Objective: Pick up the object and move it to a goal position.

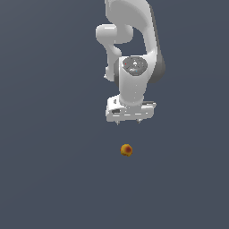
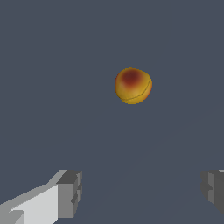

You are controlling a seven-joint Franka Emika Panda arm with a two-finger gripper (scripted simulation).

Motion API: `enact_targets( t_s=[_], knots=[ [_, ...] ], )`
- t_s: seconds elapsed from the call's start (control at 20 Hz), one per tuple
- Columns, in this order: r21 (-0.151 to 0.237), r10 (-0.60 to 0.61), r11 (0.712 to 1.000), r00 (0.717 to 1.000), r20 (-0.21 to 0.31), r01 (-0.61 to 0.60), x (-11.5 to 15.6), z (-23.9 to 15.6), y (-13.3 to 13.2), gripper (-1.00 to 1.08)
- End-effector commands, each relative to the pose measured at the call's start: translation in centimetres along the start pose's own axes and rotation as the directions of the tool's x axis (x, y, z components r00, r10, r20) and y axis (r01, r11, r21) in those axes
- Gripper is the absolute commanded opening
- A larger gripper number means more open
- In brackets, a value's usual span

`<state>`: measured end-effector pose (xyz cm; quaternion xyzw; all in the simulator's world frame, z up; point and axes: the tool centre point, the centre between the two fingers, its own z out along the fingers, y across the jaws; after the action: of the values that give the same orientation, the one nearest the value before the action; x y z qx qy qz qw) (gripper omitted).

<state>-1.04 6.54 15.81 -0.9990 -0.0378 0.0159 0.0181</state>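
Jaws (image 2: 140,192) spread wide and empty, leaving room to straddle the peach (image 2: 133,85), which lies alone on the desk (image 1: 49,179), ahead of the fingers, untouched, ungrasped.

Small roundish orange-yellow object (image 1: 126,150) with red spot and thin seam line; resting free on dark surface.

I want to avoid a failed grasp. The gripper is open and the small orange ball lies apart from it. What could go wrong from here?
1. The ball is round, so a finger touching it off-centre could make it roll away.
2. In the wrist view it is not between the fingers, so the gripper must shift before descending, or it will close on nothing.
3. It is much smaller than the gripper, so alignment leaves little margin.
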Motion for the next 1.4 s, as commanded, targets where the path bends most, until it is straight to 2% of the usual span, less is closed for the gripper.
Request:
enact_targets(
  t_s=[0.0, 0.35, 0.65, 1.0, 1.35],
  knots=[
    [-0.001, -0.020, 1.000, 1.000, 0.000, 0.020, 0.1, 0.1, 0.0, 1.00],
    [-0.008, -0.129, 0.992, 0.992, 0.000, 0.129, 0.9, 0.6, 0.0, 1.00],
    [-0.017, -0.276, 0.961, 0.961, 0.002, 0.276, 2.0, 1.4, 0.1, 1.00],
    [-0.025, -0.463, 0.886, 0.886, 0.007, 0.463, 3.4, 2.4, 0.3, 1.00],
    [-0.031, -0.630, 0.776, 0.777, 0.013, 0.630, 4.8, 3.5, 0.4, 1.00]
  ],
)
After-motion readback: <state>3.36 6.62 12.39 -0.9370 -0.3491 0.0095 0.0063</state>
